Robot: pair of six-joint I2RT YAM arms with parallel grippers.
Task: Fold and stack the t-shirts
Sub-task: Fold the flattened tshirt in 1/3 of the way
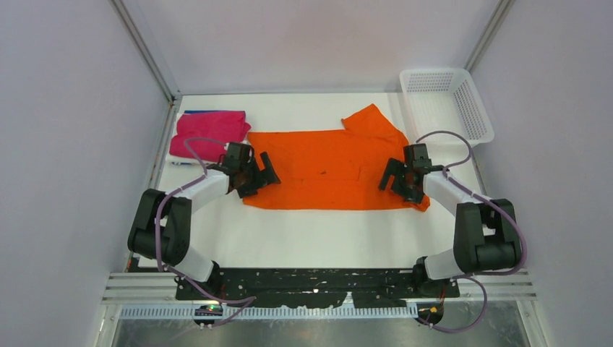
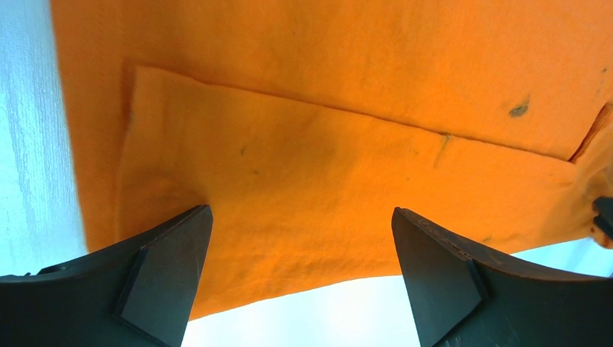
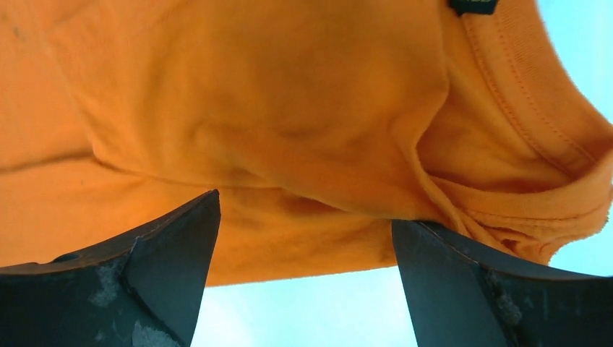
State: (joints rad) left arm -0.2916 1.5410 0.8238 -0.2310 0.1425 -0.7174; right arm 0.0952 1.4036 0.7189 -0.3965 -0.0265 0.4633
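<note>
An orange t-shirt [image 1: 329, 168] lies spread flat across the middle of the white table, one sleeve sticking out at its far right. A folded magenta-pink t-shirt [image 1: 209, 133] rests at the far left, with a thin blue edge [image 1: 196, 112] showing along its back. My left gripper [image 1: 262, 173] is open over the orange shirt's left end; its near edge [image 2: 303, 246] lies between the fingers. My right gripper [image 1: 394, 181] is open over the right end, by the collar [image 3: 528, 123]. Neither holds cloth.
A white mesh basket [image 1: 446, 101] stands at the far right corner. Grey walls enclose the table on three sides. Bare white table [image 1: 318, 235] runs between the shirt's near edge and the arm bases.
</note>
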